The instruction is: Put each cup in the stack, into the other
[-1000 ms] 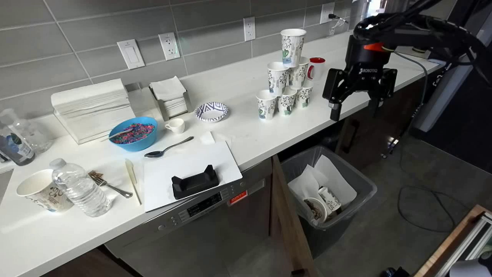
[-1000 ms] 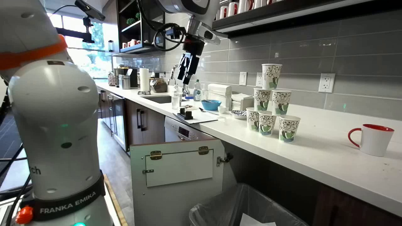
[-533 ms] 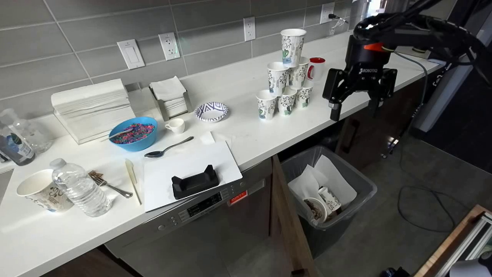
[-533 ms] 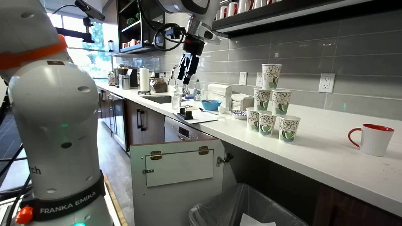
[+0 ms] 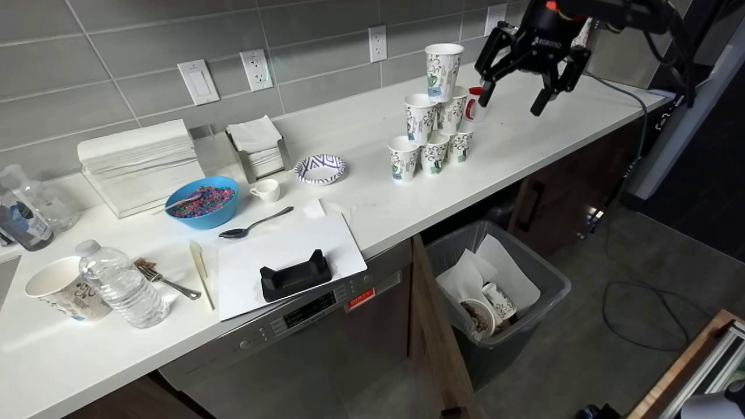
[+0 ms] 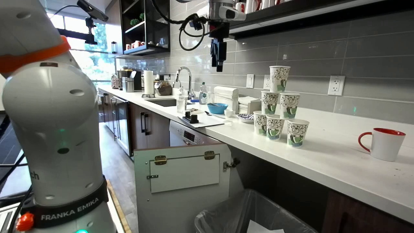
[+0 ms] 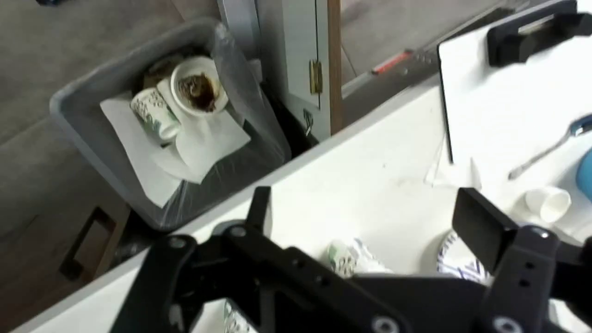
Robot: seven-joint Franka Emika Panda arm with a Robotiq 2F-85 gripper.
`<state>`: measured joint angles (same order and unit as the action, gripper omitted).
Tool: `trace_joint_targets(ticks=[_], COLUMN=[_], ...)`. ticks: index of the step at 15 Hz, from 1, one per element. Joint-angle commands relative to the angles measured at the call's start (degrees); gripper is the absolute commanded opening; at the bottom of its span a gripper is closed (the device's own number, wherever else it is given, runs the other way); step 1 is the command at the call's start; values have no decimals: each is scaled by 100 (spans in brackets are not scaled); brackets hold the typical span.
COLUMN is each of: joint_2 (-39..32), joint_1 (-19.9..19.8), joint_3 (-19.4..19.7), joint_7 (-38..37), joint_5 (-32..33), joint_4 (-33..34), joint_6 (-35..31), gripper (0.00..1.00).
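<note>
On the tabletop [image 5: 495, 151], the patterned paper-cup pyramid [image 5: 424, 119] at upper center could be toppled if its top cup [image 5: 443, 75] is brushed by the spread-apart pincer [image 5: 511, 105].

Pale grey arm [image 6: 51, 106], orange band [image 6: 35, 56], "FRANKA EMIKA" collar [image 6: 69, 209], black gripper [image 5: 510, 105].

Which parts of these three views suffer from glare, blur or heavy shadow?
Wrist view: soft throughout, the patterned cup showing between the fingers blurred, the white counter nearly washed out; in an exterior view: the window overexposed, the open cabinet under the counter in deep shadow; in both exterior views: the stack reasonably sharp.
</note>
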<state>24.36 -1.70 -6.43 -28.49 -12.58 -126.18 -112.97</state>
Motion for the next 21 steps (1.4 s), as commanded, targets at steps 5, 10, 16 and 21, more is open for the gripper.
trace_joint_targets(ticks=[5, 10, 16, 21], joint_2=[-667, -1711, -2051, -2102], joint_1=[-456, -312, -30, -9], joint_3=[-91, -48, 116, 136], joint_7=[-391, -337, -211, -34], joint_5=[1485, 1759, 1564, 1644], joint_4=[1310, 2469, 2765, 2879], joint_6=[-527, -511, -605, -682], gripper=[100, 100, 100, 100])
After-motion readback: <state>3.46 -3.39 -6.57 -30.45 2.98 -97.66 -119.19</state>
